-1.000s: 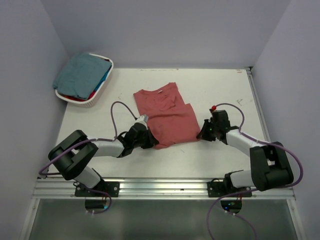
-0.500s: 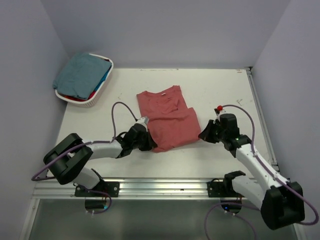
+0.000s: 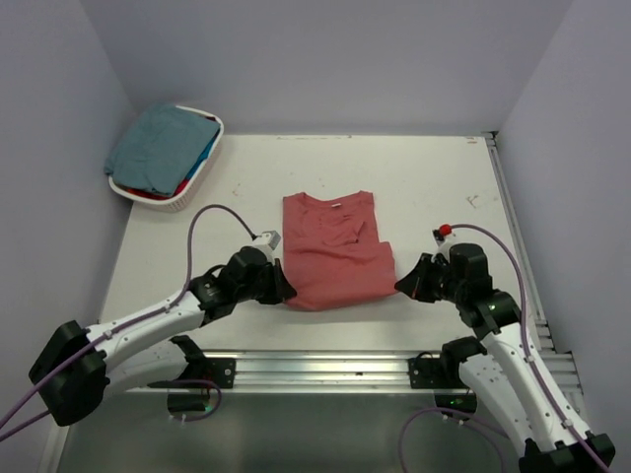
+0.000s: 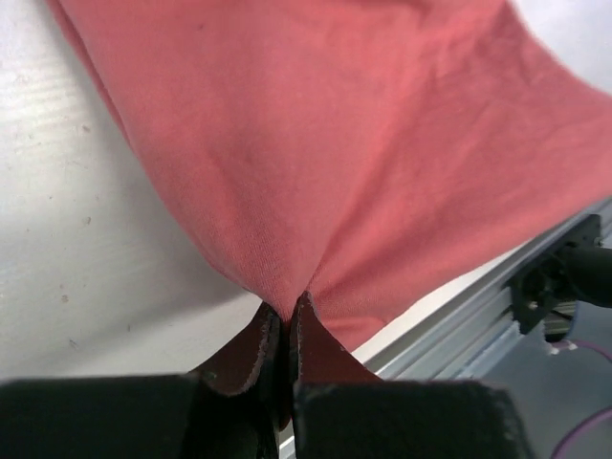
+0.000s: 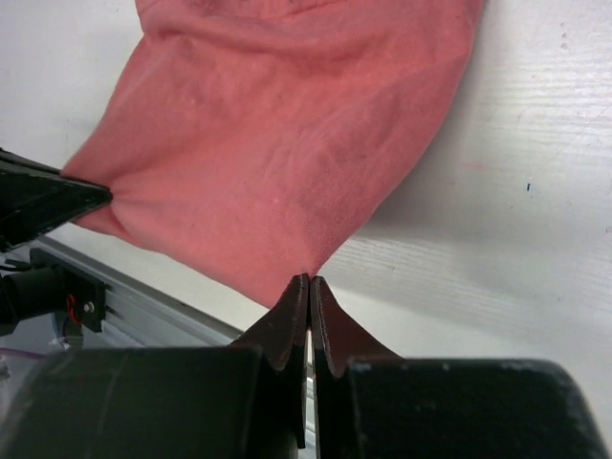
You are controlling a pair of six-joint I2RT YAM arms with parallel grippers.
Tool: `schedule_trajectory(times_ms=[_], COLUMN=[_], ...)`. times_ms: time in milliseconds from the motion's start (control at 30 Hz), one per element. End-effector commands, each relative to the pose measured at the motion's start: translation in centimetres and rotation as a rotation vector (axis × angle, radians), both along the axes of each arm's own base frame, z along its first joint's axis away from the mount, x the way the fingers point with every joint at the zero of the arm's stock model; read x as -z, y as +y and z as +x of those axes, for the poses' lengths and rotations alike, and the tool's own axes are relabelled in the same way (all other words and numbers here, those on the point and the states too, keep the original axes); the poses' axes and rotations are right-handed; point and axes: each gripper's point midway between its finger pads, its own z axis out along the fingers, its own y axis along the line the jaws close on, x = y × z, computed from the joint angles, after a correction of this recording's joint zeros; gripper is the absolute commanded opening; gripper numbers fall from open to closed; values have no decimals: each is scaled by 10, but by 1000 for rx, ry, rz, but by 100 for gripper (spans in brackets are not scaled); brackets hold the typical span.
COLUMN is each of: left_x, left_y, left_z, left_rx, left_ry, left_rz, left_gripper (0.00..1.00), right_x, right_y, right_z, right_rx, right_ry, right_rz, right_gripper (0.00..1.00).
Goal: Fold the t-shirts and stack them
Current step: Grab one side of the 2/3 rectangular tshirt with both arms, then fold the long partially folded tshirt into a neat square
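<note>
The brick-red t-shirt (image 3: 335, 254) lies partly folded on the white table, collar toward the back. My left gripper (image 3: 285, 292) is shut on its near left corner; the left wrist view shows cloth (image 4: 335, 143) pinched between the tips of that gripper (image 4: 287, 311). Shut on the near right corner is my right gripper (image 3: 399, 286), and in the right wrist view the fabric (image 5: 277, 143) runs into the closed tips of that gripper (image 5: 309, 282). A muted teal t-shirt (image 3: 158, 143) tops the pile in the basket, with bits of blue and red under it.
The white oval basket (image 3: 189, 200) stands at the back left corner of the table. The aluminium rail (image 3: 325, 367) along the near edge lies just below the shirt's hem and shows in the left wrist view (image 4: 497, 296). Grey walls close in both sides.
Both arms have drawn back toward the near edge, dragging the red shirt with them. The right gripper's jaws have closed on the shirt's corner.
</note>
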Motion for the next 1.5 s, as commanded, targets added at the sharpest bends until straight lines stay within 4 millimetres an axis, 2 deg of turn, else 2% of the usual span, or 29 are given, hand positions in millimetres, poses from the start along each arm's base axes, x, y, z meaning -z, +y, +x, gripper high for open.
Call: schedule_trajectory(times_ms=[0,100,200,233,300,333,400,467,500,533,600,633,667,700,733,767,800,833,867,900,967,1100,1233,1267,1300,1367,1400,1433,1467], left_x=[-28,-35,-36,-40,-44,-52,-63,-83,-85,-94,-96,-107,-110,-104,-111,-110,-99,-105,-104,-92,-94,-72,-55,-41,-45,-41,-37,-37,-27], left_y=[3,4,5,1,7,6,10,10,14,14,12,17,18,23,24,25,30,29,28,30,29,31,33,36,36,34,35,34,36], left_z=[3,6,13,18,34,43,59,75,84,92,103,119,125,135,144,150,158,167,173,181,197,232,262,268,278,289,302,308,316], left_rx=[-11,-24,-37,-30,-88,-101,-153,-186,-213,-221,-214,-244,-249,-260,-267,-273,-287,-292,-293,-297,-299,-300,-299,-296,-300,-288,-292,-290,-287], left_ry=[-59,-89,-120,-144,-202,-241,-300,-375,-398,-430,-430,-467,-472,-457,-480,-482,-461,-481,-482,-459,-464,-423,-395,-366,-374,-367,-367,-374,-358], left_rz=[-28,-41,-28,-35,-4,-2,25,28,47,40,29,3,-6,0,-5,2,33,33,39,59,40,24,8,6,-10,-29,-32,-39,-42], left_gripper=[0,0,0,0,0,0,0,0,0,0,0,0,0,0,0,0,0,0,0,0,0,0,0,0,0,0,0,0,0], right_x=[-28,-40,-45,-52,-51,-62,-71,-77,-90,-85,-90,-91,-90,-100,-92,-93,-102,-100,-90,-94,-89,-66,-46,-43,-47,-31,-37,-20,-15], right_y=[6,6,7,9,11,13,14,17,18,19,19,21,21,23,23,23,24,25,27,28,31,38,45,46,48,50,51,52,53], right_z=[-3,3,20,30,45,56,74,90,101,110,126,136,143,153,163,170,180,187,197,208,220,254,277,282,290,302,312,320,328], right_rx=[-15,-9,4,4,12,15,28,34,46,48,70,73,78,81,95,103,113,118,118,125,126,130,121,124,127,131,140,143,151], right_ry=[-37,-77,-116,-154,-161,-208,-258,-272,-317,-305,-332,-329,-330,-359,-338,-341,-366,-365,-344,-358,-349,-319,-295,-294,-308,-283,-301,-272,-268], right_rz=[48,53,46,51,40,49,48,40,47,36,26,18,13,20,3,-3,-1,-7,-22,-22,-32,-52,-57,-58,-54,-67,-65,-77,-80], right_gripper=[0,0,0,0,0,0,0,0,0,0,0,0,0,0,0,0,0,0,0,0,0,0,0,0,0,0,0,0,0])
